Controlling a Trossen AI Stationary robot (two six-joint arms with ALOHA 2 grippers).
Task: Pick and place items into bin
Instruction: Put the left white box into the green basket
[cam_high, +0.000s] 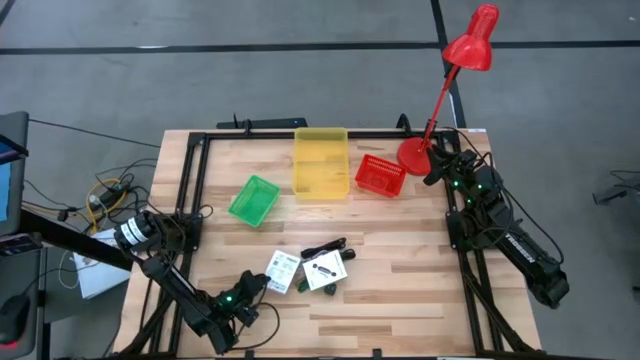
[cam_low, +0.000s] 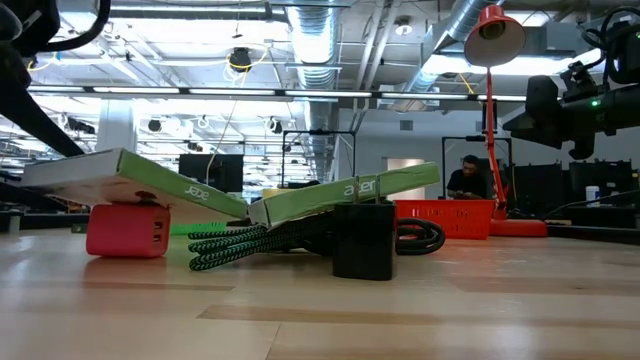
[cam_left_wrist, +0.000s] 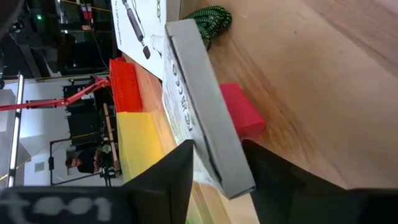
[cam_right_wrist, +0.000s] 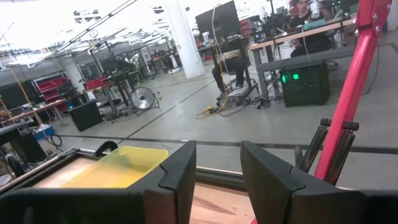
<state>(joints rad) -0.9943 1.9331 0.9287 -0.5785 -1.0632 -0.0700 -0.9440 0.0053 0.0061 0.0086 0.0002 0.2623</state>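
Observation:
Two flat white packets lie near the table's near edge: one (cam_high: 283, 270) rests tilted on the pink cube (cam_low: 128, 230), the other (cam_high: 325, 270) lies on the black cube (cam_low: 362, 240) and the black-and-green cable bundle (cam_low: 240, 242). My left gripper (cam_high: 255, 288) is open at the near left. In its wrist view its fingers (cam_left_wrist: 216, 149) stand on either side of the first packet's (cam_left_wrist: 199, 106) near end, with the pink cube (cam_left_wrist: 242, 112) under the packet. My right gripper (cam_high: 438, 163) waits open at the far right by the lamp base, holding nothing. My left gripper has a finger (cam_left_wrist: 180, 174) on each side of the first packet's near end (cam_left_wrist: 224, 177), coming level from the table's near left. I cannot tell whether the fingers touch it. The packet lies tilted on the pink cube.
At the far side stand a green bin (cam_high: 253, 200), a yellow bin (cam_high: 321, 162) and a red basket (cam_high: 380, 176). A red desk lamp (cam_high: 440, 100) stands at the far right corner next to my right arm. Bare wood lies between the items and the bins.

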